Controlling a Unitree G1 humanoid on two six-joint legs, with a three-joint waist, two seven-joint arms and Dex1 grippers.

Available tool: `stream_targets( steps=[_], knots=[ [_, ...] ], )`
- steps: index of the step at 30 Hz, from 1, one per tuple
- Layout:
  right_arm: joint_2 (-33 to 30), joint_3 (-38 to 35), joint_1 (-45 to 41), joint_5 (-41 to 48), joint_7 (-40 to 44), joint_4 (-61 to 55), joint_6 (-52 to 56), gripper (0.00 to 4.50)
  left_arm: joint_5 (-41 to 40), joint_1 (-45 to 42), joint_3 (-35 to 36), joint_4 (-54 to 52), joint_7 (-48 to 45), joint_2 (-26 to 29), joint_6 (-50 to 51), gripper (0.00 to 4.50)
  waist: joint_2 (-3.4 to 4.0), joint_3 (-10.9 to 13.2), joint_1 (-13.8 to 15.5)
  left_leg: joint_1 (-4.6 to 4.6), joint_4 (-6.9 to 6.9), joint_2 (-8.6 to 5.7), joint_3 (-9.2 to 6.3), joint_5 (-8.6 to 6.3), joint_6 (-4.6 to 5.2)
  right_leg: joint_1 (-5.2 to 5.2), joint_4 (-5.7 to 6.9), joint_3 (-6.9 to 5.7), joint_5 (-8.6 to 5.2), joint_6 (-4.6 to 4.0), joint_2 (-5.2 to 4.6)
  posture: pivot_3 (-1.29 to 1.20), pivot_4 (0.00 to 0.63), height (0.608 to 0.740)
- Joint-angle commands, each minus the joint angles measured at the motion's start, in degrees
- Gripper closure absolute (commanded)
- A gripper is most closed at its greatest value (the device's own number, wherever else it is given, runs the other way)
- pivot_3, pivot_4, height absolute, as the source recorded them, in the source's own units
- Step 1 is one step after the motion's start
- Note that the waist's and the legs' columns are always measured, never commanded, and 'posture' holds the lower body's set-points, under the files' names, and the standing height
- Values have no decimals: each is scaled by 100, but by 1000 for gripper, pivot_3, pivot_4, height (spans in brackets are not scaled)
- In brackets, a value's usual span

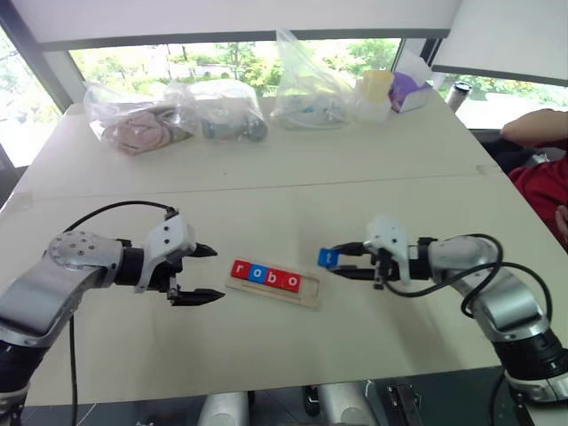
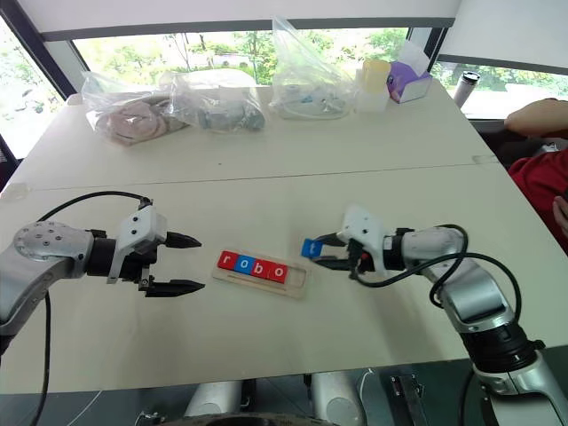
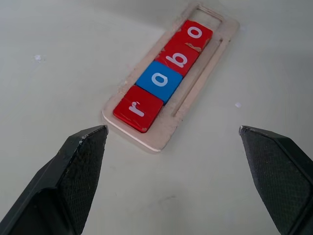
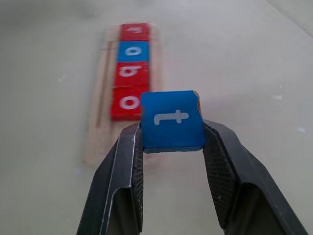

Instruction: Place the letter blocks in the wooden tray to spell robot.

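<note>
From the head camera, a narrow light-wood tray (image 1: 273,287) lies flat on the pale tabletop (image 1: 266,204) between the two arms. Four small square letter tiles (image 1: 264,276) sit in its slot, touching side by side: red r, blue o, red b, red o, with the slot's end nearest the right arm bare. The right gripper (image 1: 343,261) pinches a fifth small blue tile with a white t (image 1: 327,257) between its black fingers, held above the table just beside that bare end. The left gripper (image 1: 207,274) hovers near the tray's other end with its fingers spread wide and nothing between them. Clear plastic bags (image 1: 177,115) and a purple tissue box (image 1: 410,90) stand at the far edge, and a person's red sleeve (image 1: 540,182) shows at the right.

The left wrist camera looks between two widely parted black fingers (image 3: 73,171) at the tray, its r tile nearest.

The right wrist camera shows the t tile clamped between both pads (image 4: 131,166), the filled tray just beyond
</note>
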Motion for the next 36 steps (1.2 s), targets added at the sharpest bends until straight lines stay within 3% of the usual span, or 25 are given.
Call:
stream_targets(
  steps=[1, 10, 27, 32, 36],
  knots=[
    [-15, 286, -202, -191, -97, -394, 254, 3361, -47, 66, 217, -174, 75, -41, -76, 0, 0, 0, 37, -2, 0, 0, 3, 0, 0, 0, -4, 1, 0, 0, -1, 0, 150, 740],
    [68, 686, -251, -491, -334, -376, 429, 3361, -442, 300, 327, -751, 166, -56, 315, 0, -1, 0, 71, -5, 0, 2, -2, 0, 0, -3, -3, -2, 1, 0, 3, 0, 150, 740],
    [219, 874, -246, -719, -469, -221, 417, 3361, -442, 10, 208, -678, 475, -365, 399, 0, -1, -1, 56, -2, 1, 1, 0, 0, 0, -3, -2, -1, 2, 0, 4, 0, 150, 740],
    [317, 755, -253, -643, -551, -236, 442, 3361, -435, 13, 212, -694, 501, -381, 411, 0, -1, -1, 58, -2, 0, 1, -1, 0, 0, -3, -2, -1, 2, -1, 5, 0, 150, 740],
    [464, 142, -296, -12, -577, -534, 806, 3361, -438, 31, 222, -690, 515, -378, 409, 0, -1, -1, 59, -2, 1, 1, -1, 0, 0, -3, -2, -1, 2, -1, 5, 0, 150, 740]
  ],
)
